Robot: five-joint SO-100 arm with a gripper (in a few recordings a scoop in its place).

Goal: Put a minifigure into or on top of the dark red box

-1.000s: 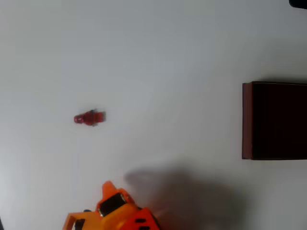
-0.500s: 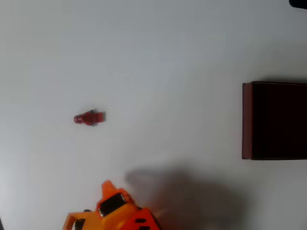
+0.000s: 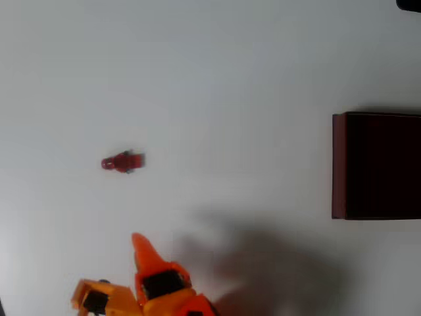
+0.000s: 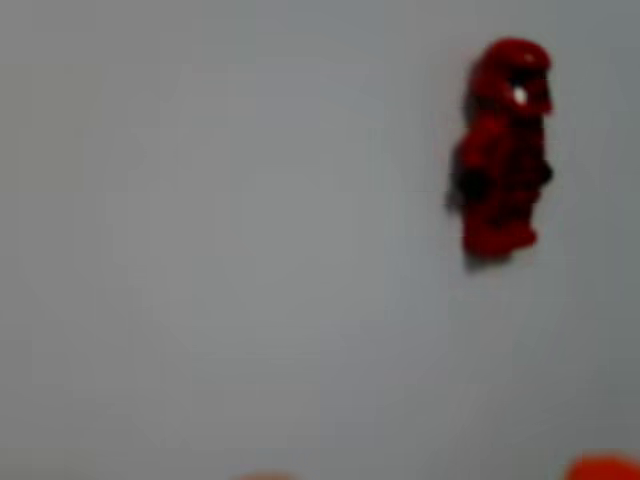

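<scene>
With the orange end effector low in the overhead view, its opening impossible to judge, the minifigure lies flat on the white bench just ahead, the dark red box well off sideways, so spread wide and straddle its torso.

Your tabletop looks smooth and matt, a plain pale grey-white with no grain or weave. At nine o'clock on it, the minifigure reads as glossy red plastic; the wrist view catches a small bright glint on its head. At three o'clock, the dark red box has flat, matt walls. At six o'clock, your gripper looks like smooth orange plastic.
</scene>
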